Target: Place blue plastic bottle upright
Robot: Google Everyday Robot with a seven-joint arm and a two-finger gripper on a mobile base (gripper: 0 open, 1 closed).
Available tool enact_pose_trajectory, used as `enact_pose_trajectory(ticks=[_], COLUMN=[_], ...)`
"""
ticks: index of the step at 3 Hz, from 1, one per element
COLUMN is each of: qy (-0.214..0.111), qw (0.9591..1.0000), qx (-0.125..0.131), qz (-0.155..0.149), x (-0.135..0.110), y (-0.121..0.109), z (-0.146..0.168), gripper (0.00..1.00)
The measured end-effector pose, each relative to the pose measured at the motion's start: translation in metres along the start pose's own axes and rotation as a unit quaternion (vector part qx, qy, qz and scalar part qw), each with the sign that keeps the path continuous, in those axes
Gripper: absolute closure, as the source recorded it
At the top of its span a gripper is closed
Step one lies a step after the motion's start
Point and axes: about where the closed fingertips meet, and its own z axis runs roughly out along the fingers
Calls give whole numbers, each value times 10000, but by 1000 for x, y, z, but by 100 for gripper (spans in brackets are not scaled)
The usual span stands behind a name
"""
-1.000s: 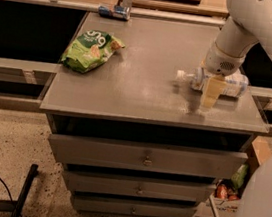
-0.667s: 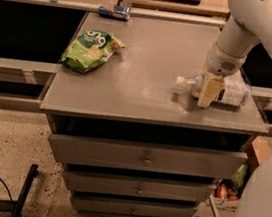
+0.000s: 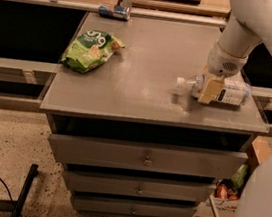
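The blue plastic bottle (image 3: 225, 92) lies on its side near the right edge of the grey cabinet top (image 3: 152, 67), with its white cap (image 3: 180, 82) pointing left. My gripper (image 3: 208, 88) comes down from the white arm onto the bottle's middle. One tan finger (image 3: 208, 92) lies across the bottle's front side; the other is hidden behind it. The gripper looks shut on the bottle, which still rests on the top.
A green snack bag (image 3: 90, 49) lies at the left of the top. A small blue-and-silver can sits at the far edge. Drawers (image 3: 144, 157) are below, and a box of items (image 3: 231, 187) stands on the floor at the right.
The bottle has shifted slightly to the right under the gripper. The gripper has stayed over the bottle, and its fingers have closed further.
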Motion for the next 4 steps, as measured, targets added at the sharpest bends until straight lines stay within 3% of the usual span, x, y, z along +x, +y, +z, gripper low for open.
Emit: enact_pose_trajectory(ticks=[1,2,3,4], qy=[-49,-311,-1104,-2301], qw=[10000,9995,9937,9721], qx=[-46,40,179,461], qz=[14,29,19,-77], x=[-2,-10,-13,-22], y=[4,10,12,17], z=[-5,-31,-60,-106], gripper=[100,100,100,100])
